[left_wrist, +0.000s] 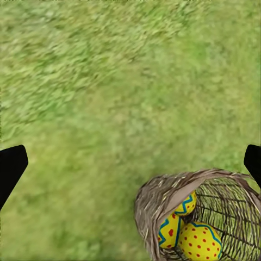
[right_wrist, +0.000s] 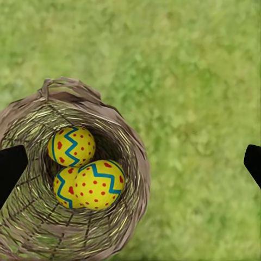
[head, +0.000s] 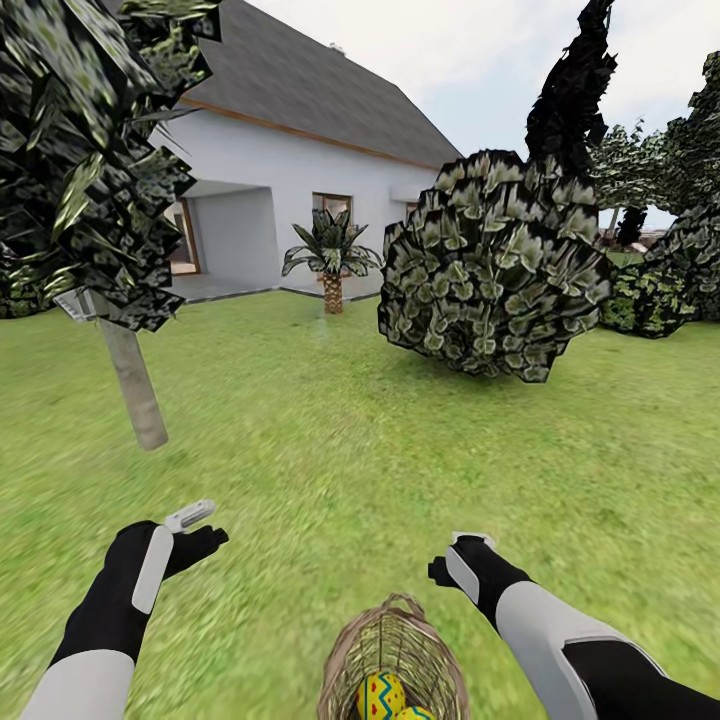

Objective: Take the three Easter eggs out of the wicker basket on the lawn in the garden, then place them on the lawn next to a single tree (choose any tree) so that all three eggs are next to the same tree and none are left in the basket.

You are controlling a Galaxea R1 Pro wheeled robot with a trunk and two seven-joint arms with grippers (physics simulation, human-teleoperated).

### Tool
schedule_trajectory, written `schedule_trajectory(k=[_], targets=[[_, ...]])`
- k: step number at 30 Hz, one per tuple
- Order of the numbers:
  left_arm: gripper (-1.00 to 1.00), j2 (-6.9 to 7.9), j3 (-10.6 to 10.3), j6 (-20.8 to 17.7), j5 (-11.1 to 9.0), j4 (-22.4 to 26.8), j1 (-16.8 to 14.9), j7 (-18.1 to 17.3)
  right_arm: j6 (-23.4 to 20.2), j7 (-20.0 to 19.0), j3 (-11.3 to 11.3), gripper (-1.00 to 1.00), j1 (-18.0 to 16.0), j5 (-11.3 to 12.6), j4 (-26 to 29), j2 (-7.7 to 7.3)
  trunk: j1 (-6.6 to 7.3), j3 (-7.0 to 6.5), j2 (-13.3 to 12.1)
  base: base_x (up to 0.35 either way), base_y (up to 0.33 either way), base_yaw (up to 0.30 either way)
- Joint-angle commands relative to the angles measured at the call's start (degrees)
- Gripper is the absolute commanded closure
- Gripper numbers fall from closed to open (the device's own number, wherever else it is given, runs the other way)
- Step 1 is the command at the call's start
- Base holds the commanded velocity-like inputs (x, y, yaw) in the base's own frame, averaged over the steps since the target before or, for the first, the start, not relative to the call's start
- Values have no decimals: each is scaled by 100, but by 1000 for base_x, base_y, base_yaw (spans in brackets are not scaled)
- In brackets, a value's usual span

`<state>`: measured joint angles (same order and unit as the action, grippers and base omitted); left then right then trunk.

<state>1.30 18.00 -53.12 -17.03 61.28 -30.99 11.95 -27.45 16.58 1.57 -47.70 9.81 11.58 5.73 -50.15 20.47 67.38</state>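
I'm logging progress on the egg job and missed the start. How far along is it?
Nothing is moved yet: all three Easter eggs lie inside the wicker basket. In hand: the left end effector and right end effector hover open and empty on either side of the basket. Left: lifting out each egg and placing all three on the lawn by one tree.

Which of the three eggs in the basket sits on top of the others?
The egg with the wide blue zigzag band across its middle and small red dots; in the wicker basket it overlaps the other two eggs.
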Motion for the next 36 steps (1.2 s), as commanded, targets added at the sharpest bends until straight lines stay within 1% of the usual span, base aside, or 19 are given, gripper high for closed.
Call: schedule_trajectory(k=[1, 5, 11, 18, 24, 36], targets=[[-100, 1, 1, -18, -62, 2, -4, 57, -23, 39, 22, -100, -2, 57, 11, 0, -23, 26, 46, 0, 0, 0], [-100, 2, 8, -19, -63, 5, -4, 64, -23, 39, 26, -100, -2, 53, 11, -1, -111, 97, 207, -11, 0, 0], [-100, 3, 10, -23, -71, 5, -4, 62, -23, 38, 27, -100, -2, 49, 11, 7, -243, 205, 447, -153, 0, 0], [-100, 10, 17, -23, -72, 4, -4, 60, -23, 38, 27, -100, -2, 48, 11, 0, -396, 331, 728, -26, 0, 0], [-100, 14, 19, -23, -72, 6, -4, 53, -23, 38, 27, -100, -2, 48, 11, -1, -528, 438, 969, -181, 0, 0], [-100, 28, 25, -29, -80, 7, -4, 53, -23, 38, 27, -100, -2, 48, 12, -1, -792, 654, 1450, -15, 0, 0]])
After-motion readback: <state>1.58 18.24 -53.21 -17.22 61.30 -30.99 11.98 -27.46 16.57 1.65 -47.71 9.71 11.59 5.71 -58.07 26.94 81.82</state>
